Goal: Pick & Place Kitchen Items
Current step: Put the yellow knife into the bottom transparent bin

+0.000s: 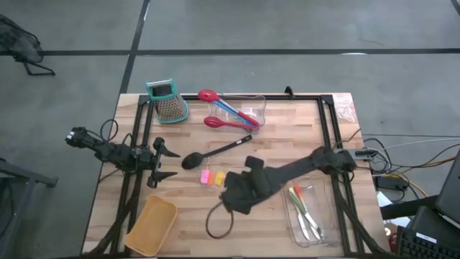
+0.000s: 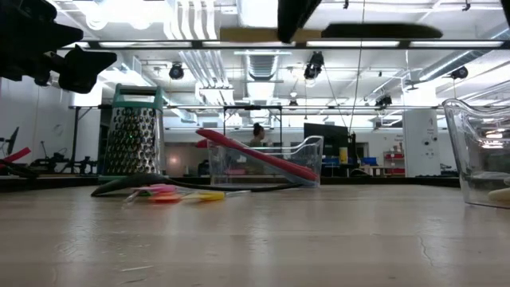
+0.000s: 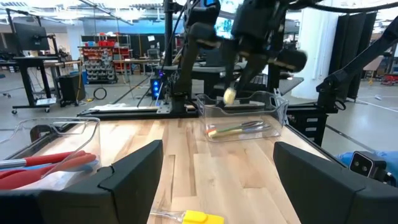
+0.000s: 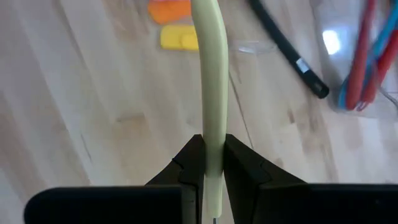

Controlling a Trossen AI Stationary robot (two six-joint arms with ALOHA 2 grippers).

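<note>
Far on my left, my left gripper [image 1: 167,162] hangs over the table's [image 1: 273,129] left edge with its fingers [image 3: 134,177] spread wide and nothing between them. In front of it, toward the near left corner, sits a tan bin [image 1: 152,225], and toward the far left corner stands the teal-topped grater [image 1: 167,100]. Just right of my left gripper lies the black ladle [image 1: 214,152], its bowl nearest that gripper and its handle slanting away toward the far side. Beyond the ladle, a clear bin [image 1: 243,109] at the far edge holds the red and blue spoons [image 1: 228,115], their handles leaning over its rim. Close beside the ladle's bowl lie the small pink, yellow and orange pieces [image 1: 210,177], flat on the wood. Next comes my right gripper [image 1: 231,197], hovering above the middle of the table near those pieces; its fingers [image 4: 193,163] are pressed together on a pale yellow-green handle [image 4: 210,81], which sticks straight out ahead of them, lifted clear of the wood. I cannot tell what kind of tool that handle belongs to. At the right, a second clear bin [image 1: 310,214] near the front edge holds a few tools with green and orange handles [image 1: 299,203].
</note>
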